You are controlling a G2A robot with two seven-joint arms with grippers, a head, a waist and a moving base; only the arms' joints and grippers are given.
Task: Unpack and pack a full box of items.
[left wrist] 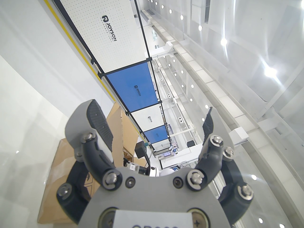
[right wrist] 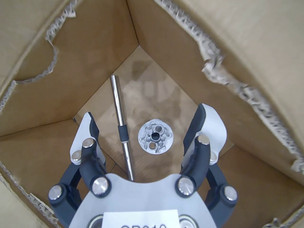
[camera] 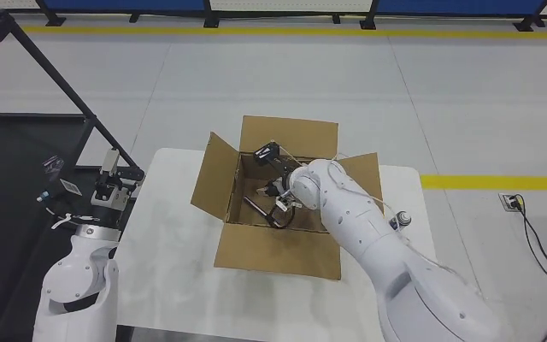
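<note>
- My right hand [right wrist: 145,113] hangs inside the open cardboard box [right wrist: 71,48], its dark-padded fingers spread apart and gripping nothing.
- On the box's brown floor below it lies a slim, shiny metal rod [right wrist: 120,119] with a black band around its middle.
- Beside the rod, not touching it, sits a round grey cast disc [right wrist: 155,140] with a central hole.
- The box stands mid-counter [camera: 171,256], its flaps splayed and their corrugated edges torn ragged.
- My left hand [left wrist: 152,115] sits off the counter's left edge, its ribbed pads wide apart and empty.

Overhead and right wrist (close) — both see box [camera: 278,250] [right wrist: 59,110].
</note>
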